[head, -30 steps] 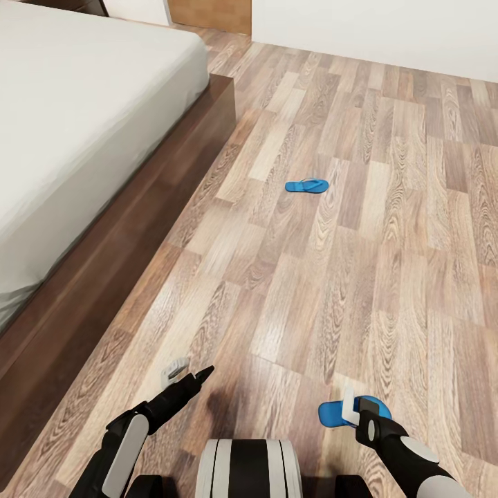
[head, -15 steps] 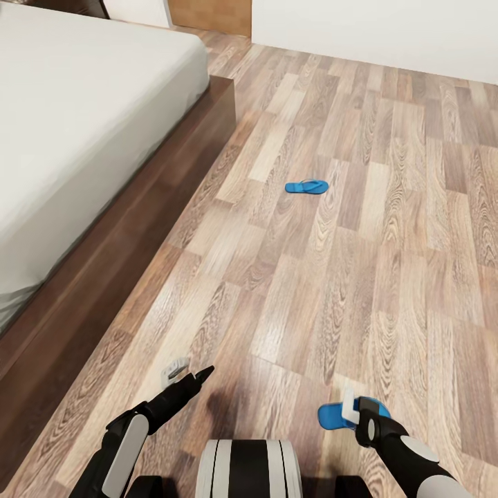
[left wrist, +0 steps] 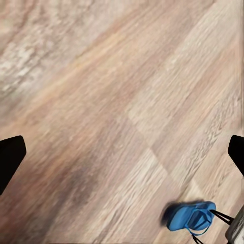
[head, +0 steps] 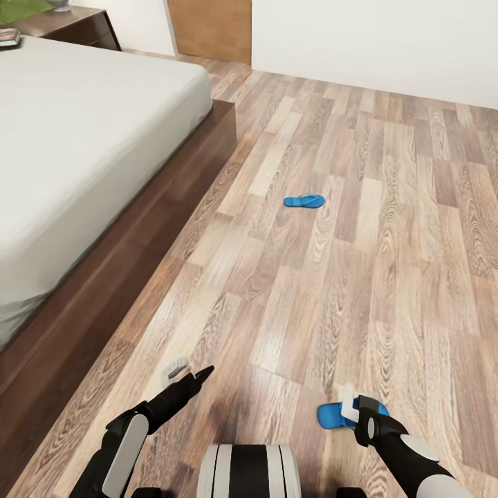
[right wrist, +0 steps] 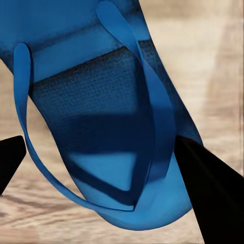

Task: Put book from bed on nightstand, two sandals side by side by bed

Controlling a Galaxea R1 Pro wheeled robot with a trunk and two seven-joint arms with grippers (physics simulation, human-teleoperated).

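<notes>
We hold one sandal in the right gripper: in the right wrist view the blue sole lies between the two dark fingers, which close on it near the strap. The grip is at one end, so the rest of the sole hangs free below the wrist and can be laid flat on the floor without regrasping.

The left gripper carries nothing. Its fingers stand wide apart at the edges of the left wrist view, with bare planks between them. We judge it is kept free for a later pick.

The second sandal lies flat on the floor, well apart from the held one and a little way off the bed, beside its long side. Carrying the held sandal there lets us set the pair side by side next to the bed frame.

A dark object at the far edge of the bed may be the book; it is too small to confirm. A dark brown cabinet, possibly a nightstand, stands just beyond that end of the bed.
</notes>
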